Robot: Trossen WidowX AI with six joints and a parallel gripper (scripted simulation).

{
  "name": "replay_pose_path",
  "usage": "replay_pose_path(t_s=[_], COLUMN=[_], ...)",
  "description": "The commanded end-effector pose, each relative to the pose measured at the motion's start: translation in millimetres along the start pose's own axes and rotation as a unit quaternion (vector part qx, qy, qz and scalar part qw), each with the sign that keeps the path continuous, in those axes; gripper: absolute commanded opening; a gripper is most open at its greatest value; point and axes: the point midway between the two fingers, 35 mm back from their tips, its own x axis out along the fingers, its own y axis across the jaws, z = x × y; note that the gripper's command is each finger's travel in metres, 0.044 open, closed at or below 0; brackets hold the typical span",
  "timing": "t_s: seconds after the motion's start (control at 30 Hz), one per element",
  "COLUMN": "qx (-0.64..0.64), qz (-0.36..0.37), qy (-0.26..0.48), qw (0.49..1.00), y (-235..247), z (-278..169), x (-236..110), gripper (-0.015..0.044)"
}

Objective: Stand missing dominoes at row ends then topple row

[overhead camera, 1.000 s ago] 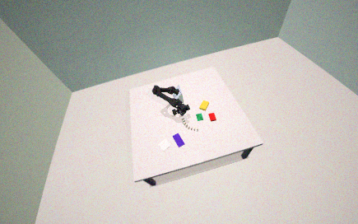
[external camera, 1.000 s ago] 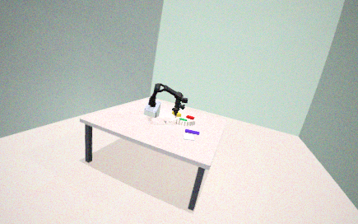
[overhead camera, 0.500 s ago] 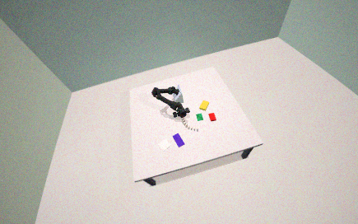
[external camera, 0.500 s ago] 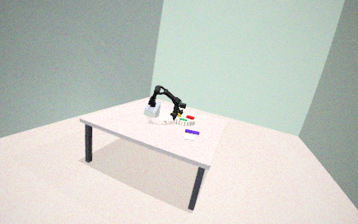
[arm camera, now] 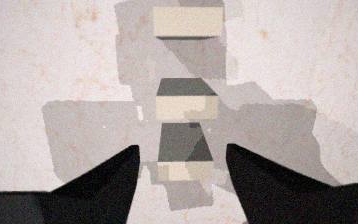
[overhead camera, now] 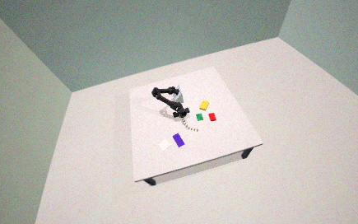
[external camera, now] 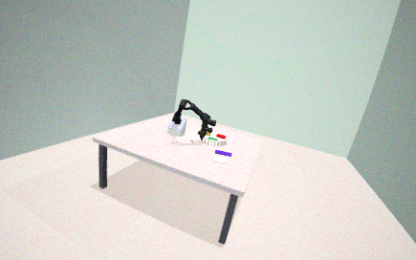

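A curved row of small cream dominoes (overhead camera: pixel 191 127) (external camera: pixel 215 141) stands near the middle of the white table (overhead camera: pixel 227 136). My gripper (overhead camera: pixel 183 116) (external camera: pixel 202 136) (arm camera: pixel 183 152) is low at the row's end nearest the arm's base. In the wrist view its two dark fingers are open, one on each side of the nearest domino (arm camera: pixel 180 142), with a gap at each side. That domino stands upright on the table. The second domino (arm camera: pixel 186 100) and a third domino (arm camera: pixel 187 22) stand in line beyond it at like spacing.
Flat coloured tiles lie on the table: yellow (overhead camera: pixel 204 105), green (overhead camera: pixel 199 117) and red (overhead camera: pixel 212 117) (external camera: pixel 221 136) to the right of the row, purple (overhead camera: pixel 179 140) (external camera: pixel 223 153) and white (overhead camera: pixel 165 144) nearer the front. The arm's grey base (external camera: pixel 177 127) stands behind.
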Motion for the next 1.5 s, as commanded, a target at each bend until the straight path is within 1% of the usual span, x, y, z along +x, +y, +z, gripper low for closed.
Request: replay_pose_path(t_s=[0.0, 0.1, 0.13, 0.23, 0.3, 0.43, 0.57, 0.63, 0.9, 0.97, 1.07, 1.23, 1.3, 1.47], qx=[-0.004, -0.004, -0.004, -0.003, -0.003, -0.002, -0.001, -0.001, 0.005, 0.055, 0.173, 0.358, 0.381, 0.381], qz=[-0.002, -0.002, -0.002, -0.002, 0.002, 0.006, 0.004, 0.003, 0.003, 0.005, 0.006, -0.002, -0.004, -0.004], qy=[0.002, 0.002, 0.002, 0.002, 0.000, -0.001, 0.000, 0.000, 0.000, 0.000, 0.001, 0.002, 0.002, 0.002], qw=[1.000, 1.000, 1.000, 1.000, 1.000, 1.000, 1.000, 1.000, 1.000, 0.998, 0.985, 0.934, 0.925, 0.925], y=[0, 0, 0, 0, 2, 4, 2, 1, 0, -12, -37, -70, -74, -74], z=[-2, -2, -2, -1, 3, 7, 2, 1, 0, -6, -23, -60, -66, -66], x=[1, 1, 1, -1, -20, -88, -124, -130, -129, -119, -95, -59, -55, -55], gripper=[0.0343, 0.0422, 0.0440, 0.0440, 0.0440, 0.0440, 0.0440, 0.0440, 0.0440, 0.0440, 0.0440, 0.0440, 0.0440, 0.0440])
